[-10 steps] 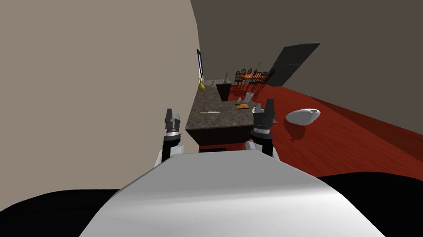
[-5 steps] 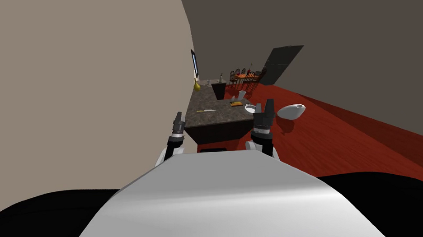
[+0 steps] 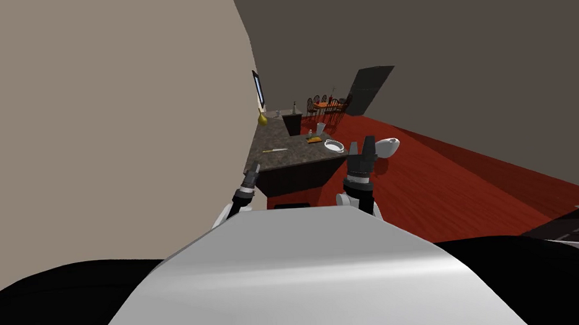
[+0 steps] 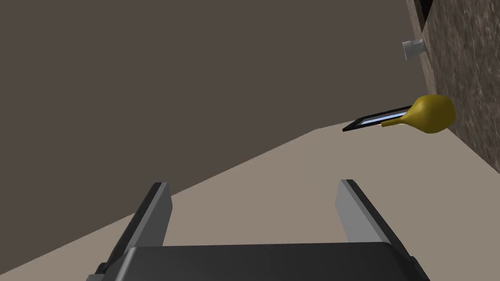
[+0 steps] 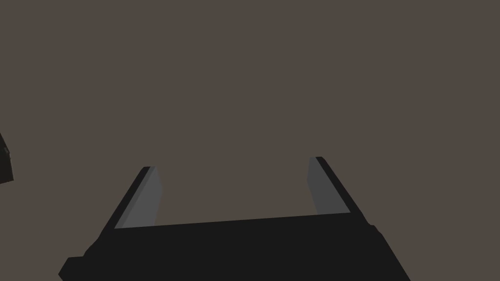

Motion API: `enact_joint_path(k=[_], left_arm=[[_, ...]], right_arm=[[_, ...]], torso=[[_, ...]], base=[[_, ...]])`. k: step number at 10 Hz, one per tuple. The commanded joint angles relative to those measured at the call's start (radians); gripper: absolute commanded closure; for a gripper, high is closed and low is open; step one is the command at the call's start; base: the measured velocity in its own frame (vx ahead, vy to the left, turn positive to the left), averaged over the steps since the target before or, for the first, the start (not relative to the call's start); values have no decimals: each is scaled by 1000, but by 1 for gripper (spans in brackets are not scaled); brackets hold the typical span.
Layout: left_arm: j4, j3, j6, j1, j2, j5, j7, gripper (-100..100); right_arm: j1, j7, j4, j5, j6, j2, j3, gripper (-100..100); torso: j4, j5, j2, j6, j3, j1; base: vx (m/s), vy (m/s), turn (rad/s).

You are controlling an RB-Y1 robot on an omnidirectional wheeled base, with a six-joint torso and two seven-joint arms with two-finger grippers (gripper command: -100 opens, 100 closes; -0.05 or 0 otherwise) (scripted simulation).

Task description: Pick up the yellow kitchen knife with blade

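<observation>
Ahead, yellow knife (image 3: 275, 150) beyond left gripper (image 3: 254, 168).

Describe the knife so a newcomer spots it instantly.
Find the dark speckled counter running along the beige wall. On its near end, wall side, lies the knife, flat and alone. It is a thin sliver, part yellow and part pale, unlike the round white bowl at the opposite edge.

Dark box body on left gripper (image 4: 253, 183) and right gripper (image 5: 231, 163), each with two thin grey blade fingers (image 4: 155, 214). Black forearms (image 3: 358, 194), pale wrist ring, white shell lower.
</observation>
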Motion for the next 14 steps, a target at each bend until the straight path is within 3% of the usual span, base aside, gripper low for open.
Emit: enact_joint_path(k=[1,2,3,4,5,6,7,8,9,10,11,12,13,14], left_arm=[[50,-27,-27,-3,50,-33,3,-100],[58,-27,-27,-3,61,-33,3,-100],[103,-53,-49,-1,101,-67,4,-100],[103,-53,-49,-1,110,-67,4,-100],[143,-79,-71,1,150,-105,5,-100],[153,-79,-71,1,160,-105,5,-100],[185,-103,-94,3,203,-145,6,-100],[206,-103,-94,3,212,-145,6,-100],[233,-127,-117,6,254,-189,8,-100],[261,-127,-117,6,265,-189,8,-100],[289,-150,-141,10,303,-234,11,-100],[322,-150,-141,10,320,-235,11,-100],[356,-171,-165,14,359,-276,14,-100],[384,-171,-165,14,375,-284,14,-100]], right_arm=[[0,0,0,0,0,0,0,0],[0,0,0,0,0,0,0,0],[0,0,0,0,0,0,0,0],[0,0,0,0,0,0,0,0],[0,0,0,0,0,0,0,0],[0,0,0,0,0,0,0,0],[0,0,0,0,0,0,0,0],[0,0,0,0,0,0,0,0],[0,0,0,0,0,0,0,0],[0,0,0,0,0,0,0,0],[0,0,0,0,0,0,0,0],[0,0,0,0,0,0,0,0],[0,0,0,0,0,0,0,0],[0,0,0,0,0,0,0,0]], torso=[[0,0,0,0,0,0],[0,0,1,1,0,-1],[0,0,0,0,0,-1],[0,0,1,1,1,-2],[0,0,0,0,0,-2],[0,-1,0,1,0,-3],[0,-1,-1,0,-1,-2],[0,-1,-1,1,-1,-3],[0,0,-2,0,-1,-1],[0,0,-1,0,-1,-1],[0,0,-1,0,-1,0],[0,0,-1,1,-1,-1],[0,0,-2,-1,-1,1],[-1,0,-2,0,-1,1]], base=[[-100,-63,-240],[-75,-67,-116],[-111,-80,-238],[-82,-79,-118],[-74,-112,-242],[-57,-91,-109],[-58,-113,-255],[-53,-78,-140],[-66,-79,-247],[-52,-67,-144],[-54,-85,-311],[-39,-59,-119],[-31,-62,-198],[-30,-57,-160]])
